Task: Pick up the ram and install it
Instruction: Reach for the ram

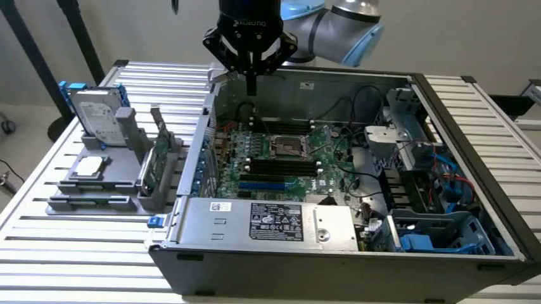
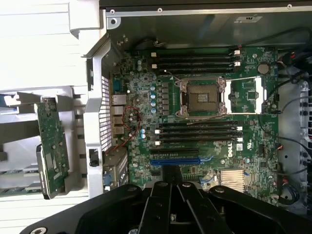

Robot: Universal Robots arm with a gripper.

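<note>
We cannot pick out the ram with certainty. One of the loose green boards [image 1: 149, 168] we find stands on edge in a matte grey plastic holder [image 1: 93, 202] on the ribbed aluminium bench [image 1: 76, 266], just beside the open case [image 1: 279, 278]. It is long and thin, dotted with small dark chips, and a slim metal strip [image 1: 156, 120] rises at its far end, so we cannot tell whether this is the ram or a bracketed card. The black jaws hang over the case's motherboard, well apart from that board, tips pressed together with nothing visible between them. Inside lies the green motherboard [image 2: 253, 92], densely studded, with a square metal-framed socket [image 2: 202, 97] and long black slots [image 2: 197, 131] tipped with white latches. None of these slots carries a stick. A silver hard drive [image 1: 95, 117] stands upright in the holder.
</note>
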